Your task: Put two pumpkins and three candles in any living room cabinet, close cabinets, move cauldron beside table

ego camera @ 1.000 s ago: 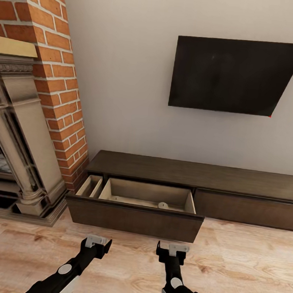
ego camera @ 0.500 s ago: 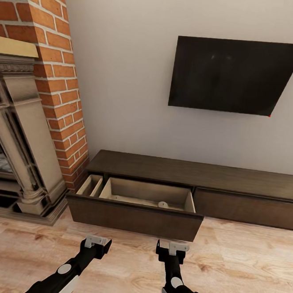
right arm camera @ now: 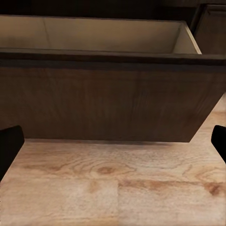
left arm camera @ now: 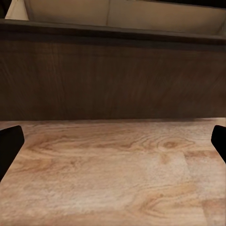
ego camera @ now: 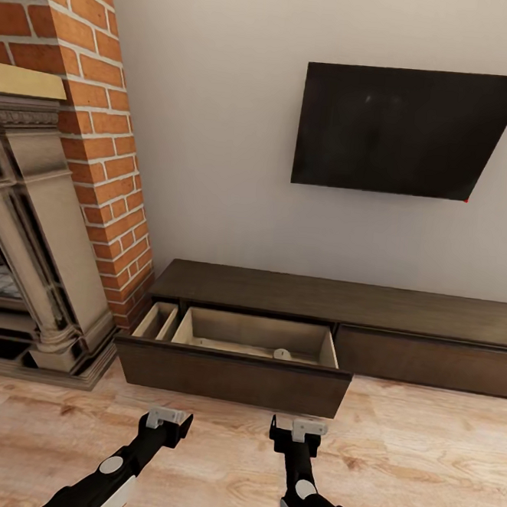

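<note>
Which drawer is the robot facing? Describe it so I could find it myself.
Below the wall-mounted TV runs a long, low dark brown cabinet. The drawer is at its left end, near the brick fireplace. Unlike the closed front to its right, it is pulled out, showing a pale beige interior.

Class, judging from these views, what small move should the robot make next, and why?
Probably push the open dark brown wooden drawer front shut with both open grippers, left and right: they hover empty just before it, and every cabinet must end closed.

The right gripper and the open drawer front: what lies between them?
Only bare wooden floor. In the right wrist view it runs from the right gripper to the drawer front; the head view agrees.
</note>
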